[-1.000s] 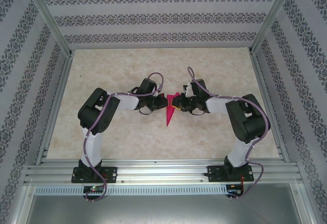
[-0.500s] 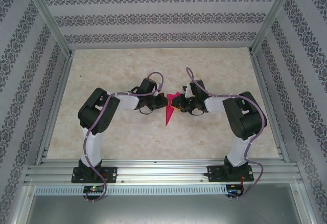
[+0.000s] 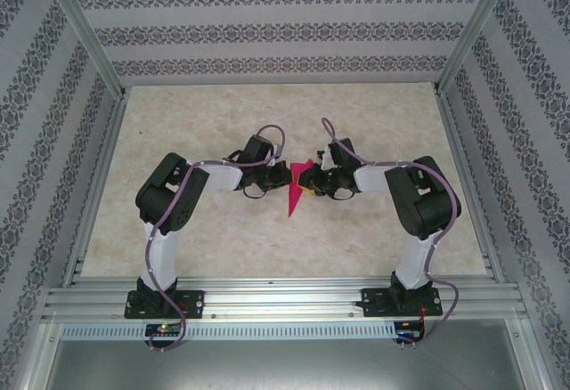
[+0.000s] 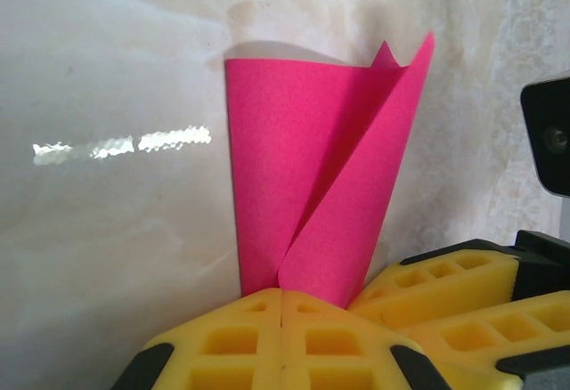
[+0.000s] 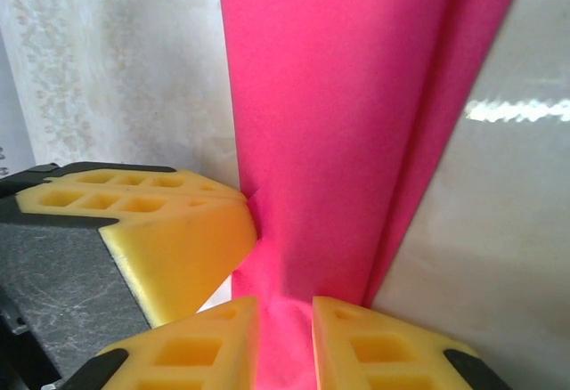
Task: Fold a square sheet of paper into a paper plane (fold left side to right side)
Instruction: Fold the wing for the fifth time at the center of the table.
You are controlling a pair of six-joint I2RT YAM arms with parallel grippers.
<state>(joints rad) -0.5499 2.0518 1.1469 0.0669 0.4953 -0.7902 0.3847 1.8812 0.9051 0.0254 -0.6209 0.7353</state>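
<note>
The paper plane is a narrow magenta-pink dart, half folded along its centre crease and standing up off the table between both grippers. In the left wrist view its two flaps rise from the seam of my left gripper, whose yellow fingers are pressed together on its near end. My right gripper is open, and a strip of the paper runs through the gap between its fingers. From above, the left gripper and right gripper face each other across the paper.
The marbled beige table is walled by patterned panels and aluminium posts. An aluminium rail carrying both arm bases runs along the near edge. The right gripper's yellow fingers crowd close beside the left one.
The right arm's elbow has swung slightly left and its gripper has sunk a little. The left arm and the paper have stayed put.
</note>
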